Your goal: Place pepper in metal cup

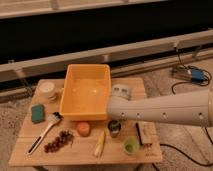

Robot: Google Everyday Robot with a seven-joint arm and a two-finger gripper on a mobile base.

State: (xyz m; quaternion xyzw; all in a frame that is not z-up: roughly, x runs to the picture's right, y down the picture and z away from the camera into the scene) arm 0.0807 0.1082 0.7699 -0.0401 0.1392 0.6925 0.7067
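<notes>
The metal cup (114, 128) stands on the wooden table (80, 156), just in front of the orange bin, small and silver-grey with a dark inside. My white arm reaches in from the right. Its end, with the gripper (115, 119), hangs directly over the cup and covers the cup's far rim. The dark green pepper is hidden from view; I cannot tell whether it is in the gripper or in the cup.
A large orange bin (87, 91) fills the table's back middle. A round orange-red fruit (83, 129), a corn cob (100, 144) and a light green cup (131, 145) ring the metal cup. Grapes (58, 141), a spatula (44, 132), a green sponge (37, 113) and a white cup (48, 89) lie left.
</notes>
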